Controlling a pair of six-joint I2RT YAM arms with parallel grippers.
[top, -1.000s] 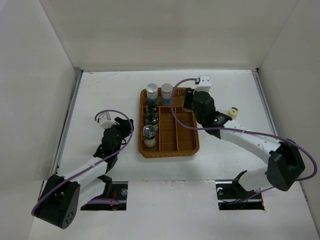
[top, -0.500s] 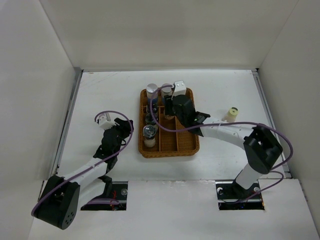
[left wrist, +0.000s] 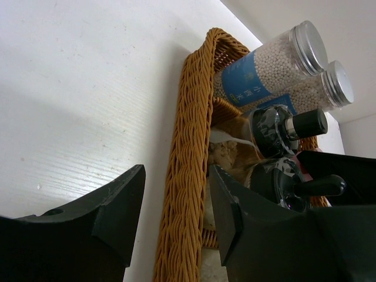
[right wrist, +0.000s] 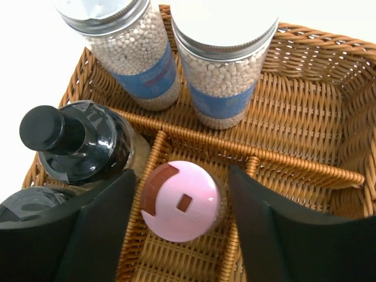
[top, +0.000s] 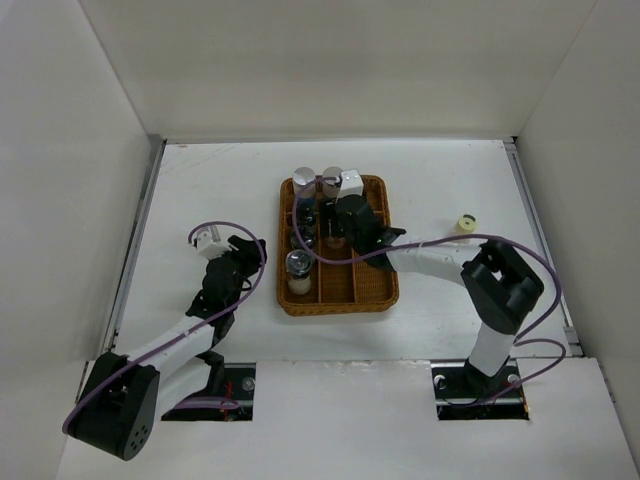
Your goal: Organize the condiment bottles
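Right pincer (right wrist: 181, 176) astride pink-capped bottle (right wrist: 179, 202)
Jaws apart, just clear of it; left pincer (left wrist: 176, 173) part-open, empty, beside the wicker tray (left wrist: 189, 117), lower frame. White table (top: 210, 190), white walls (top: 320, 70).

We see a white counter (top: 220, 190) with white walls (top: 330, 70) rising at its left, far and right edges. Directly on it sits a brown wicker divided tray (top: 372, 292), roughly central and nearer the far wall. Well to the tray's right, near the right wall, a small yellow-capped bottle (top: 465, 222) stands upright on the bare counter, touching nothing else
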